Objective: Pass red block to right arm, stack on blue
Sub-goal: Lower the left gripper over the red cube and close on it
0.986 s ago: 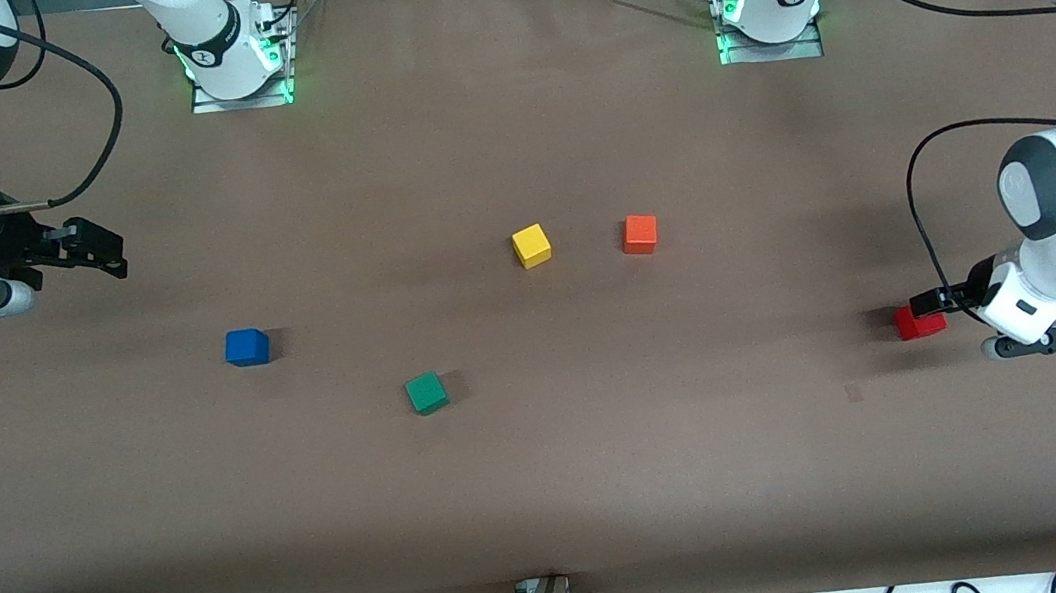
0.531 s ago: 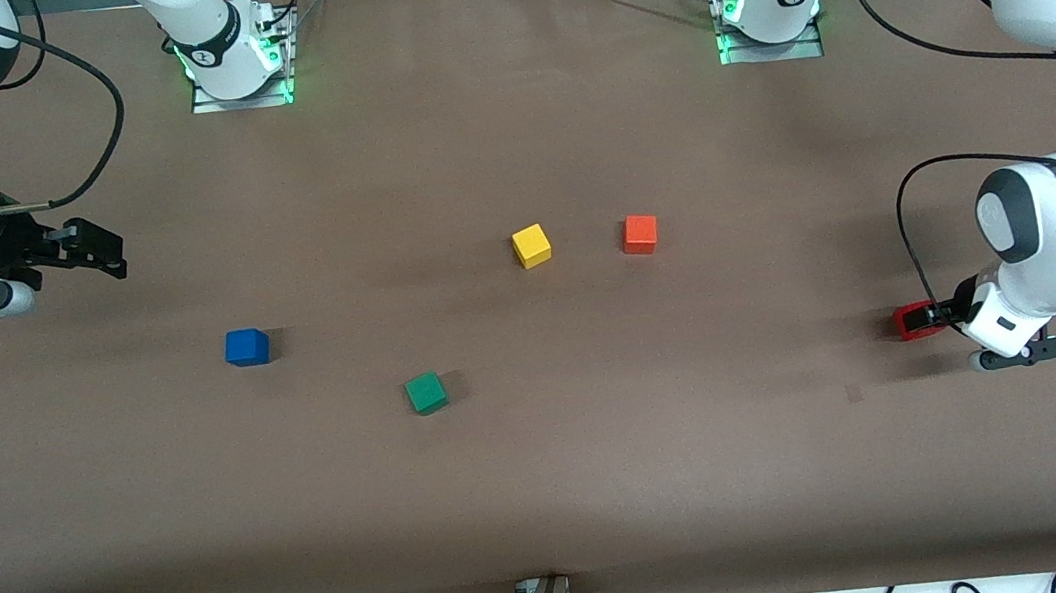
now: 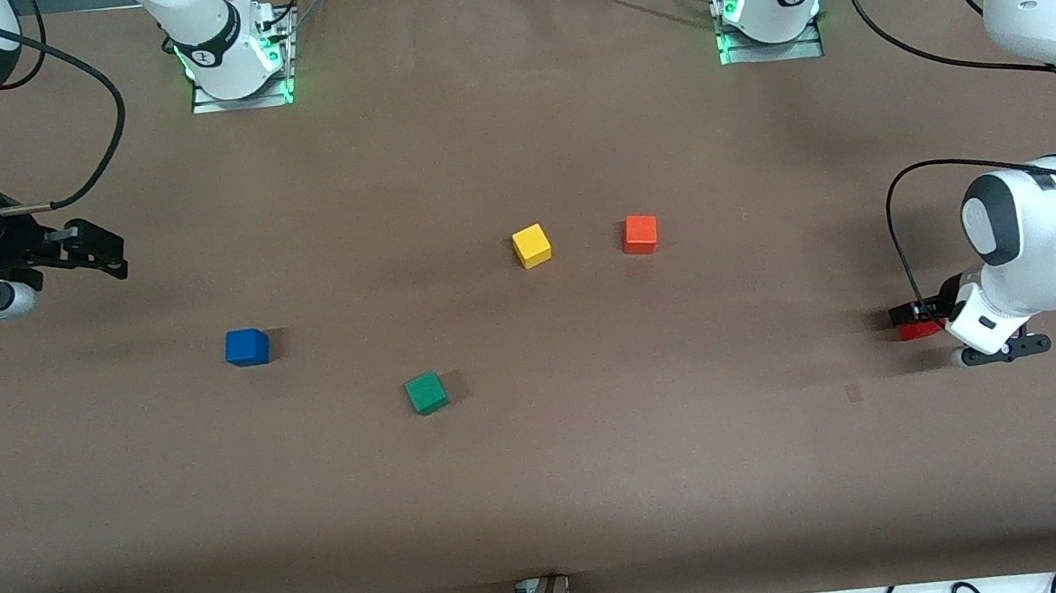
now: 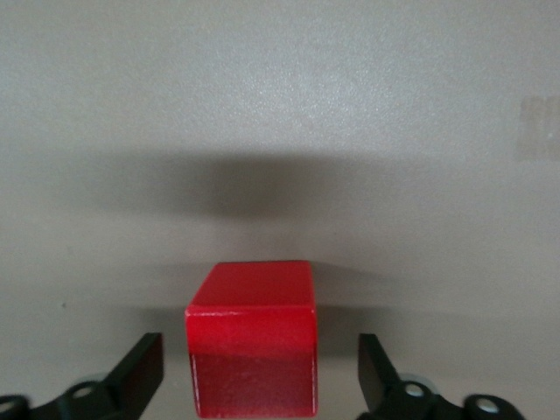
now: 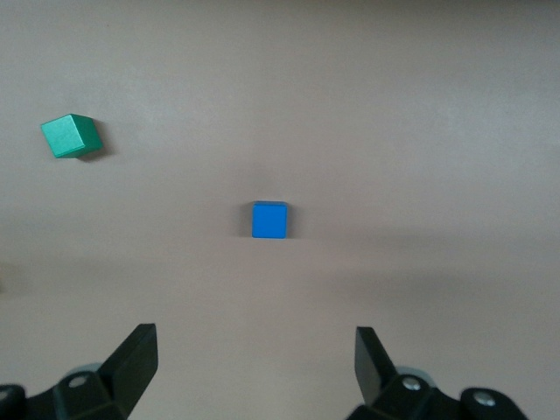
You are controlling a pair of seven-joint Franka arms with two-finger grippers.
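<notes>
Grasp is the step in hand, judging by the scene. The left gripper (image 4: 254,376) is down at the table near the left arm's end, and the red block (image 4: 252,337) sits between its fingers (image 4: 140,372), with a visible gap on either side in the left wrist view. So the jaws are spread and straddling the cube, not yet pressing on it; nothing is held. In the front view the red block (image 3: 915,328) shows only partly, under the dark fingertips of the left gripper (image 3: 918,317).

The right gripper (image 3: 94,251) waits above the table at the right arm's end, its jaws wide apart and empty. The right wrist view looks down past its fingers (image 5: 131,359) at the blue cube (image 5: 269,220), with the green cube (image 5: 72,136) farther off to one side. The yellow cube (image 3: 532,246) and orange cube (image 3: 640,233) lie near the table's middle, well apart from both tools.

Risks from here: the block does not look perfectly centred between the fingers, so one pad may touch first and nudge or twist it on the table (image 3: 548,455). A shallow pinch could let it slip at the handover, where both tools must share one small cube.

Readable writing: none that I can make out; a small mark on the left arm's cable band is too small to read.
</notes>
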